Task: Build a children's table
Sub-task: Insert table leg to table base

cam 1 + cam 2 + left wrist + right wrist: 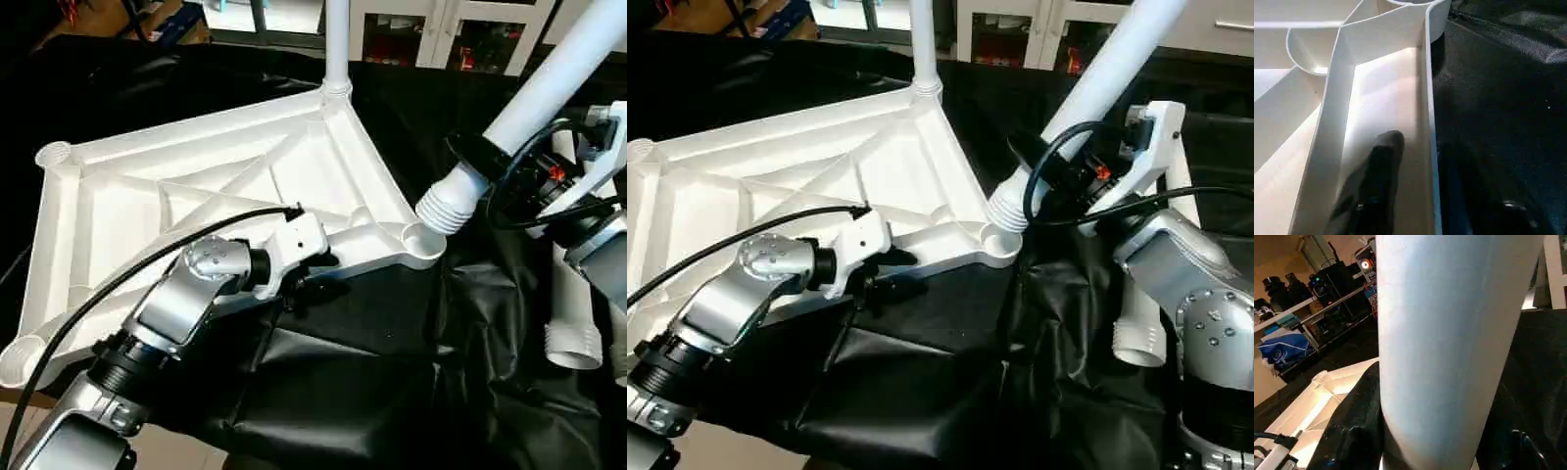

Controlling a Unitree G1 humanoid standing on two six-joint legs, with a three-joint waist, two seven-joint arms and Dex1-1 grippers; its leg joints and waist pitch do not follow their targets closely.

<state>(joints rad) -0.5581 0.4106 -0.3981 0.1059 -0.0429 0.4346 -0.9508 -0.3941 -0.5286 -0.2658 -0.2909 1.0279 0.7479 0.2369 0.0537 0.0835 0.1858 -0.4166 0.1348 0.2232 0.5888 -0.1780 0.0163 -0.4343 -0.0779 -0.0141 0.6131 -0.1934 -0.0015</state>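
- Head views: the white plastic rectangular tabletop point(196, 186) is lying upside down on the black-draped work table point(372, 372), its X-ribbed underside facing up; one long white cylindrical tube leg point(336, 44) is standing upright in the far corner socket; the left gripper point(312, 277) is reaching over the tabletop's near rim; the right gripper point(1080, 168) is clasping a second white tube leg point(549, 83), tilted, with its ribbed end point(446, 208) sitting just above the near right round corner socket point(423, 240); whether the end is touching the socket I cannot tell; two more white tube legs point(571, 328) are lying on the black cloth at the right
- Left wrist view: the left gripper's two black fingers point(1378, 181) are straddling the thin white rim wall point(1430, 147), one inside the tabletop, the other outside over the cloth; the jaws are standing partly apart about the wall; whether they are pressing it I cannot tell
- Right wrist view: the held leg point(1449, 342) is running between the right gripper's fingers point(1356, 426), which are closing on it
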